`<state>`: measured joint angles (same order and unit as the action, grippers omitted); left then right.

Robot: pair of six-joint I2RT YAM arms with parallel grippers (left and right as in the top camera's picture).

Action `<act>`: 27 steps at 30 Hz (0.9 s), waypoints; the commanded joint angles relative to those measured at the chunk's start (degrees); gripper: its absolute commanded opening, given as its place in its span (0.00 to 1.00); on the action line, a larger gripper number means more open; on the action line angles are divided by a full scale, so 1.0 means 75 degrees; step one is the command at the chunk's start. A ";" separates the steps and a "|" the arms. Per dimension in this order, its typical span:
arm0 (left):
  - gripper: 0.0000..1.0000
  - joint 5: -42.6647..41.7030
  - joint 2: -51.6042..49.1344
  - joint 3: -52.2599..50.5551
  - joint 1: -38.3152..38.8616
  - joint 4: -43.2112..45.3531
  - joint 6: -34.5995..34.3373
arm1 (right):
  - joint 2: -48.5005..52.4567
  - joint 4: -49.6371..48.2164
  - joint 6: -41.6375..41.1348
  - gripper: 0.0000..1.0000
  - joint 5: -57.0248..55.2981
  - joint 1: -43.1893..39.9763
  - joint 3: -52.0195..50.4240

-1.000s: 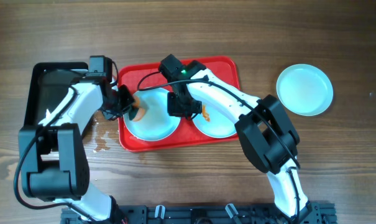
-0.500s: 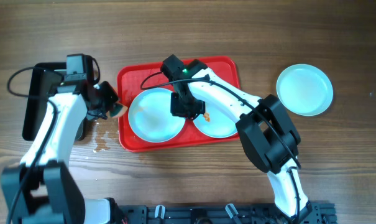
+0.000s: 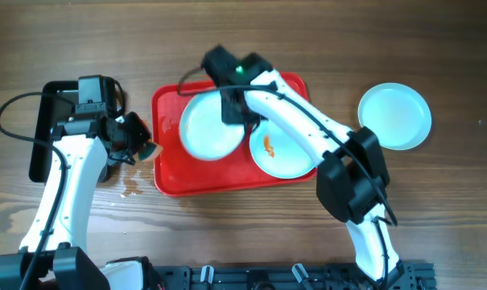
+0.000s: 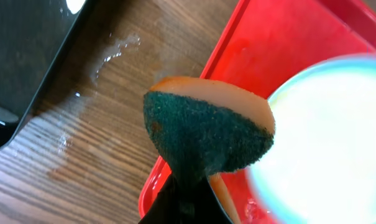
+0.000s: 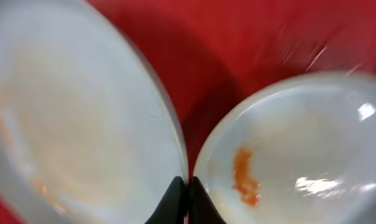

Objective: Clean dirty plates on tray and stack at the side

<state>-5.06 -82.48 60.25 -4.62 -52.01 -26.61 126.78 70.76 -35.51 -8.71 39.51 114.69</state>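
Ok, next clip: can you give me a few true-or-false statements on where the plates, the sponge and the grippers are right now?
1. The left gripper is shut on a sponge. True.
2. All three plates sit on the red tray. False: the third plate lies on the table, to the tray's right.
3. The right gripper pinches the rim of the left plate. True.
4. The right plate on the tray is spotless. False: it carries an orange smear.
5. The black pan stands right of the tray. False: it stands to the tray's left.
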 commanded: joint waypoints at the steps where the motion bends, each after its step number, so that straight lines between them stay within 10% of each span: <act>1: 0.04 -0.0117 -0.0050 -0.0035 0.0000 -0.0050 0.0087 | -0.0306 0.0146 0.1489 0.04 -0.1638 -0.0017 0.1137; 18: 0.04 -0.0114 -0.0050 -0.0035 0.0000 -0.0047 0.0061 | -0.0548 -0.0017 0.3675 0.04 -0.7341 0.1294 0.1638; 27: 0.04 -0.0117 -0.0050 -0.0035 0.0000 -0.0044 0.0061 | -0.0548 -0.0350 0.4339 0.04 -0.7889 0.1950 0.1635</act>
<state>-5.43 -82.50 60.25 -4.62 -52.36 -26.61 124.05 68.77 -5.65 -62.41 53.15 125.73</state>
